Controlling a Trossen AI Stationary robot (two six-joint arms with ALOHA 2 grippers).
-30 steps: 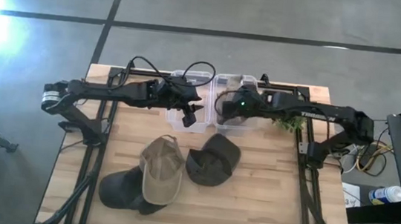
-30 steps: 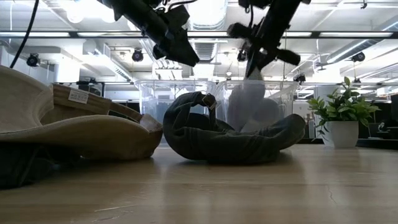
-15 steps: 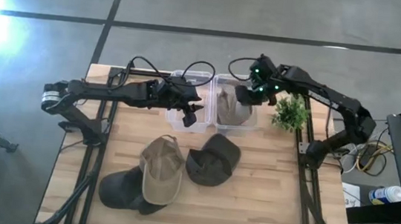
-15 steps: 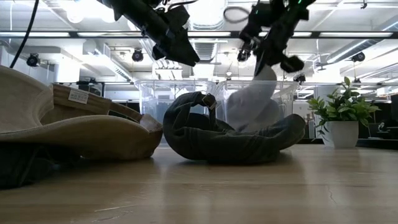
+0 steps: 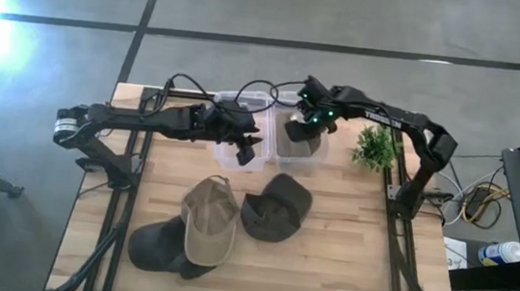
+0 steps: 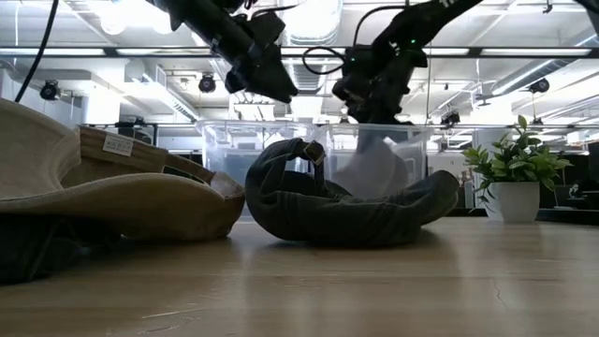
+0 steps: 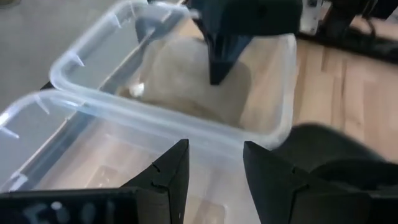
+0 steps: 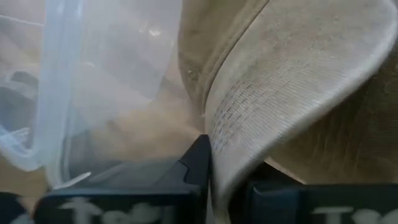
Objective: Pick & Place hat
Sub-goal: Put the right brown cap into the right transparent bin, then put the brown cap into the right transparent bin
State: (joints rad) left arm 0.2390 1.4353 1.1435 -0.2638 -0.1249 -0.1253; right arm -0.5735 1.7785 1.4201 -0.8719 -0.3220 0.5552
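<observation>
A tan hat (image 5: 301, 138) lies in the right clear bin (image 5: 283, 153) at the table's far edge; it also shows pale through the bin wall in the low view (image 6: 374, 167). My right gripper (image 5: 308, 118) is above that bin, shut on the hat (image 8: 298, 81). My left gripper (image 5: 250, 150) hovers open and empty over the left clear bin (image 5: 230, 157); its wrist view (image 7: 214, 180) shows both bins and the other arm's gripper. My right gripper pinches the tan hat's brim edge (image 8: 221, 163) between its two fingers, coming from above into the bin. The brim curves up and away from the fingers. The rest of the hat rests in the bin.
On the table's near half lie a tan cap (image 5: 210, 220) on top of a dark hat (image 5: 160, 245), and a dark olive cap (image 5: 276, 205) beside them. A small potted plant (image 5: 373, 148) stands to the right of the bins.
My right gripper, holding the tan hat, has swung toward the table's right and far edge, then back toward the left and down over the right bin. The hat has gone from standing high above the bin rim to lying lower in the bin.
</observation>
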